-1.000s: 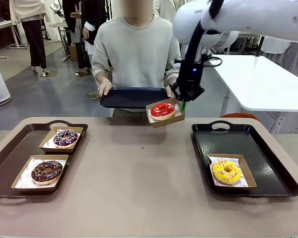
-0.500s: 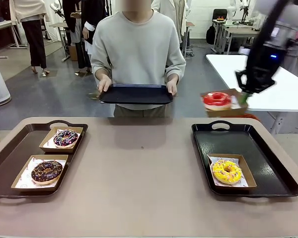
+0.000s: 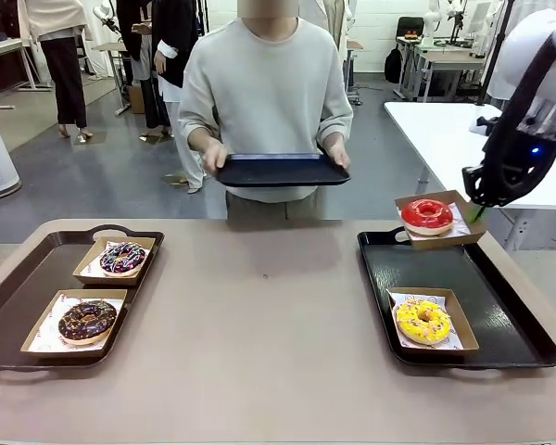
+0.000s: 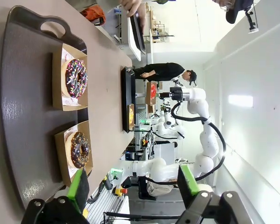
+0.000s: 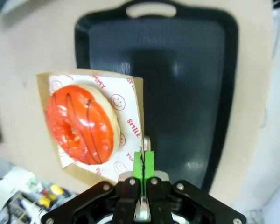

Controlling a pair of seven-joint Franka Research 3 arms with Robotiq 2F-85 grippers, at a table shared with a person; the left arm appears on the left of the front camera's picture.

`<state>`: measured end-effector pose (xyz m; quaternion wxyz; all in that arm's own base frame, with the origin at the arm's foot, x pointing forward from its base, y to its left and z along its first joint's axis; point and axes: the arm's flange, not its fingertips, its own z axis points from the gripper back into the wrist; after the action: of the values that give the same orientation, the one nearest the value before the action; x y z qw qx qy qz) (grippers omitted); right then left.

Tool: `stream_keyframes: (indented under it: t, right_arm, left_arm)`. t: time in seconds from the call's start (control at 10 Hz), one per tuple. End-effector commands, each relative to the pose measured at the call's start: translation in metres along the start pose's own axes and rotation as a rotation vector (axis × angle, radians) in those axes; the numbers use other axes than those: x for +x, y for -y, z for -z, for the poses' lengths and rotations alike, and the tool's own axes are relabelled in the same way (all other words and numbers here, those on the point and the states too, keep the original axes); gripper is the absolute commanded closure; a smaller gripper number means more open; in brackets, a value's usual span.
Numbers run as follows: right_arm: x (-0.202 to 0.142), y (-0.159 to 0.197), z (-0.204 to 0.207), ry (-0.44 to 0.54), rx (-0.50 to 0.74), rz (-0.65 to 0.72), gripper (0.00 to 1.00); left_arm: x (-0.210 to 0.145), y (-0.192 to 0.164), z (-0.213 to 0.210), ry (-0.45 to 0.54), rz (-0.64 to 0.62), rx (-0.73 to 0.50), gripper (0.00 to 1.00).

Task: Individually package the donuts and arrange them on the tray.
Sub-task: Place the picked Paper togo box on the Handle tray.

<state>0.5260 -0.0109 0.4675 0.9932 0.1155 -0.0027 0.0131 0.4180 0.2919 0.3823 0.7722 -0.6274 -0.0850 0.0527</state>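
Beige table, front view: brown tray (image 3: 18, 306) at the left edge, black tray (image 3: 500, 324) at the right edge. A person (image 3: 269, 93) at the far side holds a third tray (image 3: 280, 171) in the air, off the table. Brown tray carries two boxed donuts: purple donut (image 3: 122, 258) toward its far end, chocolate donut (image 3: 87, 320) toward its near end. Yellow donut (image 3: 423, 320) sits boxed near the black tray's near end. Right gripper (image 3: 474, 209) has its fingers pinched on the rim of a box (image 3: 442, 222) with the red donut (image 3: 427, 214) in it, hanging over the black tray's far edge, not yet down.

Left wrist view: left gripper (image 4: 133, 185) hangs over the brown tray's near end, green pads wide apart, nothing between them. Chocolate donut (image 4: 78, 149) is closest, purple donut (image 4: 75, 77) beyond it.

Right wrist view: fingers together on the box's (image 5: 135, 112) edge, clamping cardboard and liner; the red donut (image 5: 82, 124) sits off to one side of the grip. Black tray (image 5: 186, 88) lies below, bare under the gripper.

Step in hand, as I read it: placing the boxed red donut on the black tray. Next move calls for lowering the box flat onto the bare far half, clear of the yellow donut, then releasing. Edge grip means the box may tilt, so go slow.
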Motion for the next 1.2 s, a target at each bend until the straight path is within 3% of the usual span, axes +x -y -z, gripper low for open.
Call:
stream_keyframes:
  t: [0.0,0.5,1.1]
  right_arm:
    - [0.019,-0.006,0.017,0.027,0.042,-0.005,0.99]
    - [0.059,-0.017,0.067,-0.049,0.037,0.072,0.99]
    - [0.062,-0.016,0.11,-0.097,0.033,0.11,0.99]
  left_arm:
    - [-0.001,0.002,0.0,0.004,0.002,-0.002,0.0]
    - [-0.001,0.002,0.0,0.004,0.002,-0.002,0.0]
    - [-0.001,0.002,0.0,0.004,0.002,-0.002,0.0]
